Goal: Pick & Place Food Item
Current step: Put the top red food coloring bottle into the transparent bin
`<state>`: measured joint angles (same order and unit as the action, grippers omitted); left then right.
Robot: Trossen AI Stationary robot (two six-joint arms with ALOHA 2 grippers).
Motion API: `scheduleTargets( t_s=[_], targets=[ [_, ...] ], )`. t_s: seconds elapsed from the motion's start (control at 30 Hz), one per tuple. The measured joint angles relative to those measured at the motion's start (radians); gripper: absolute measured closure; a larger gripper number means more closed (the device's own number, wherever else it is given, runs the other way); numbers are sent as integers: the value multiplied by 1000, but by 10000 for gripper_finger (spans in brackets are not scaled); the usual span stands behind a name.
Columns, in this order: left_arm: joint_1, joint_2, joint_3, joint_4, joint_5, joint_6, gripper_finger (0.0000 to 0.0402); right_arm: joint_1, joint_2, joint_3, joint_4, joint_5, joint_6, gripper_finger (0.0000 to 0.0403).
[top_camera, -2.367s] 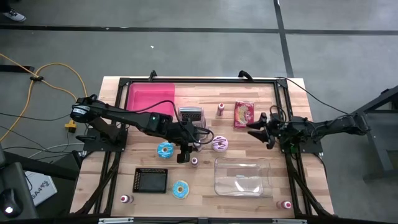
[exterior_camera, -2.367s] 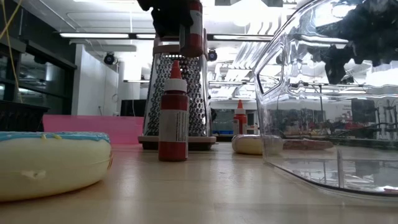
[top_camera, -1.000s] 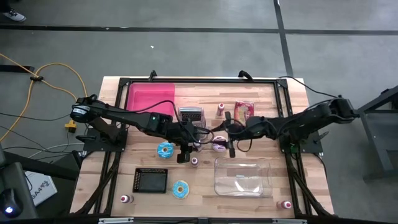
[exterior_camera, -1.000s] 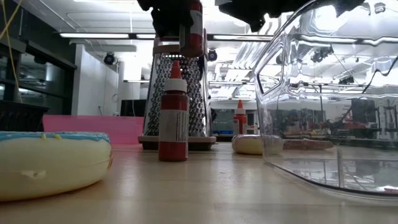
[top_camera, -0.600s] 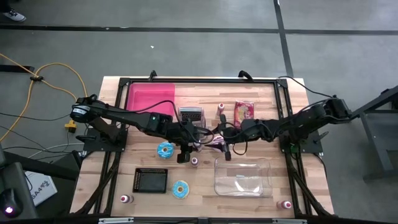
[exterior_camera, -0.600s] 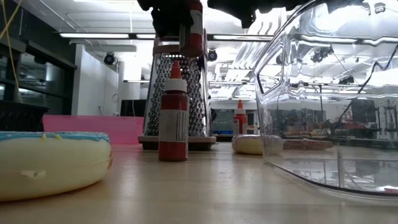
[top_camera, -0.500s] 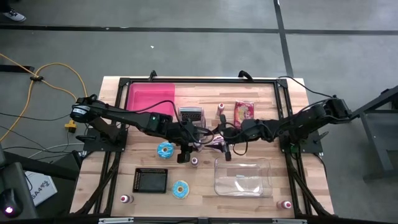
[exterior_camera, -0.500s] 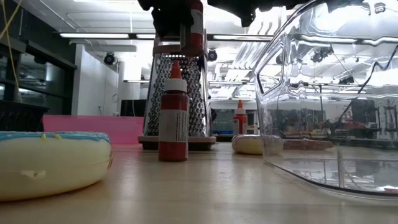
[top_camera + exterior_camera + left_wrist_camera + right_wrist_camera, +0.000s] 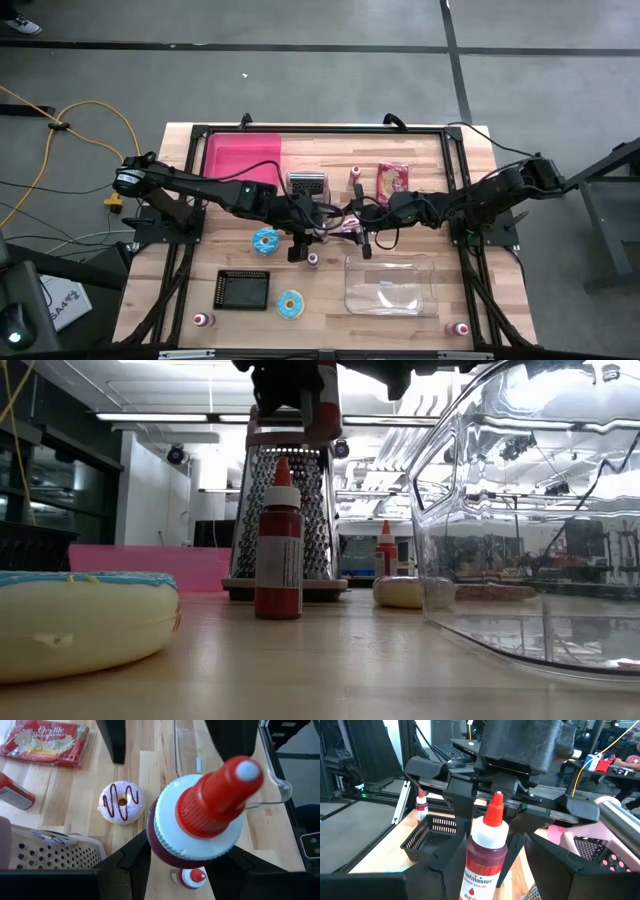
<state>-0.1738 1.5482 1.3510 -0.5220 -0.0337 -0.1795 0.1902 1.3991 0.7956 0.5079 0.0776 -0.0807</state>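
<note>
Left wrist view | left tool [image 9: 192, 865] clamps red-capped bottle [image 9: 200, 815] (upright, lifted)

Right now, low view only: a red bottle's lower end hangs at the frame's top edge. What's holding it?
Observer: The left gripper is shut on it. It is a red-filled squeeze bottle with a white collar and red nozzle, held upright.
Operator: Where's the right one?
Observer: The right gripper faces the bottle with its fingers open on either side of it; a gap shows on one side.
Operator: Anything underneath?
Observer: A second small red-capped bottle stands on the wooden table, almost directly below the held one.
</note>
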Motion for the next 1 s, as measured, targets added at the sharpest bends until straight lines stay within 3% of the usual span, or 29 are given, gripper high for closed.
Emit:
scheduleTargets(
  t_s=[1.0],
  targets=[
    [17, 0, 0, 73, -24, 39, 248, 0, 0, 0, 45, 2, -22, 214]
  ],
)
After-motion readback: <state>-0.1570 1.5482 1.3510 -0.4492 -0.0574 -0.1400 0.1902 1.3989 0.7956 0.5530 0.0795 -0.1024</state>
